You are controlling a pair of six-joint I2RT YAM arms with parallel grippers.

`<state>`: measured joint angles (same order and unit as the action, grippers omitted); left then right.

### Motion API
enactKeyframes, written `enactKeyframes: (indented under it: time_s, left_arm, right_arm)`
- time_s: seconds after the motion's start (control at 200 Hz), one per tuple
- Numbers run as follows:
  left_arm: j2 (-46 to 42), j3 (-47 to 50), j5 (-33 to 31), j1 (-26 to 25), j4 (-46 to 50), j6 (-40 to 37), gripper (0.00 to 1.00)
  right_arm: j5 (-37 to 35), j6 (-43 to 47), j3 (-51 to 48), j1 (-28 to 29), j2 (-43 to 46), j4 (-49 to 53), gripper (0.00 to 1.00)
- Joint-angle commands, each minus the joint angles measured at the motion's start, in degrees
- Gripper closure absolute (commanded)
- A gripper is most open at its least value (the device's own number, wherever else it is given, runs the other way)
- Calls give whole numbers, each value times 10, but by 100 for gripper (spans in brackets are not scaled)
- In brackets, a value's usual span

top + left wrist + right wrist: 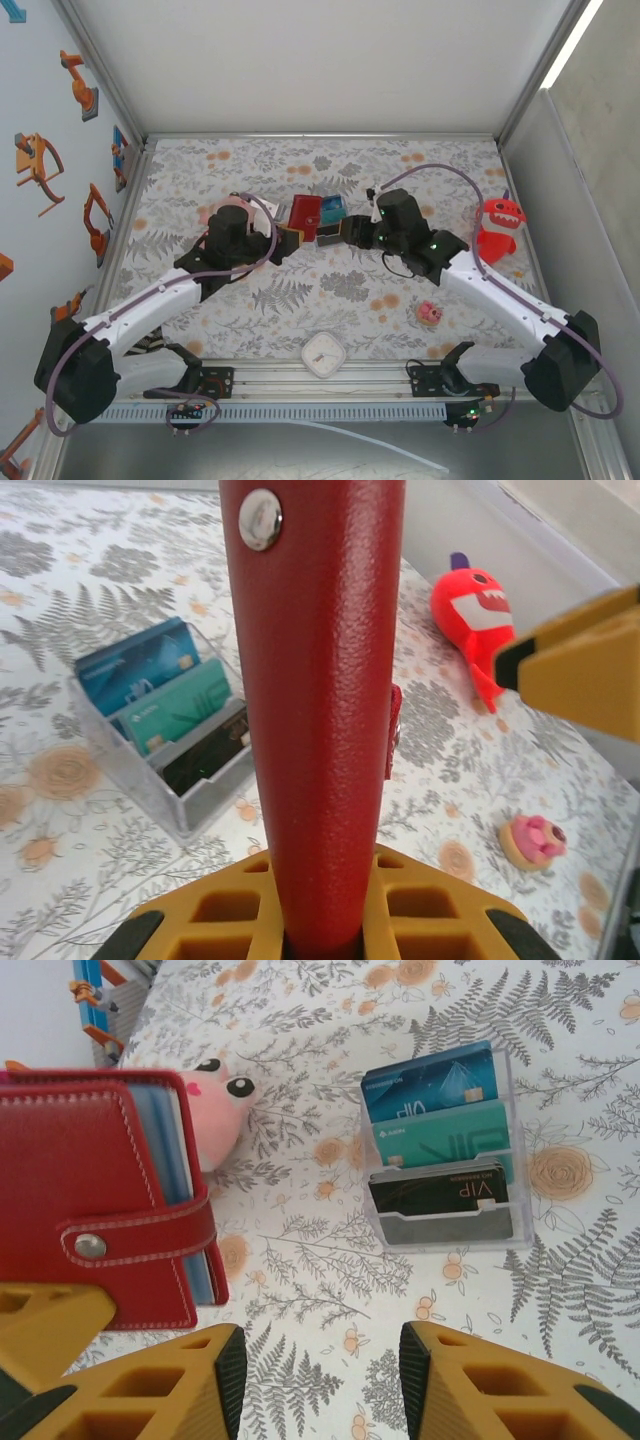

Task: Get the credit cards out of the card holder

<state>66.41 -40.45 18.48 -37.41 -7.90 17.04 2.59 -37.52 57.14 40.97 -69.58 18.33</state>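
Observation:
The dark-red card holder is held up off the table, its spine clamped between the yellow fingers of my left gripper. It is folded shut, the snap tab fastened across blue-grey pocket edges; any credit cards inside it are hidden. From above, the card holder is over mid-table just ahead of the left gripper. My right gripper is open over bare tablecloth, just right of the holder and touching nothing. A clear plastic box holds a blue, a teal and a black card.
A pink plush lies left of the card holder. At the right wall stands a red monster plush. A pink donut toy and a small white clock lie near the front edge.

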Motion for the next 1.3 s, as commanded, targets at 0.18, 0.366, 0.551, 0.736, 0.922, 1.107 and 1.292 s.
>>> enactKeyframes:
  time_s: [0.18,0.366,0.551,0.736,0.922,1.107,1.292]
  left_arm:
    - [-15,16,-57,0,-19,12,100]
    - [-16,25,-75,0,-25,17,100]
    - [-14,27,-81,1,-21,14,100]
    - [-6,21,-73,0,-20,11,100]
    - [-4,18,-64,0,-25,11,100]
    - [0,16,-54,0,-26,15,100]
    - [-1,19,-47,0,-32,16,100]
  right_arm:
    - [-93,-15,99,81,-72,43,64]
    - [-60,-17,119,88,-103,21,67]
    - [-56,-22,131,88,-119,12,66]
    - [-12,-32,130,87,-139,-39,65]
    - [15,-40,138,88,-163,-69,65]
    - [25,-41,153,87,-184,-78,65]
    - [20,-41,163,88,-201,-77,66]
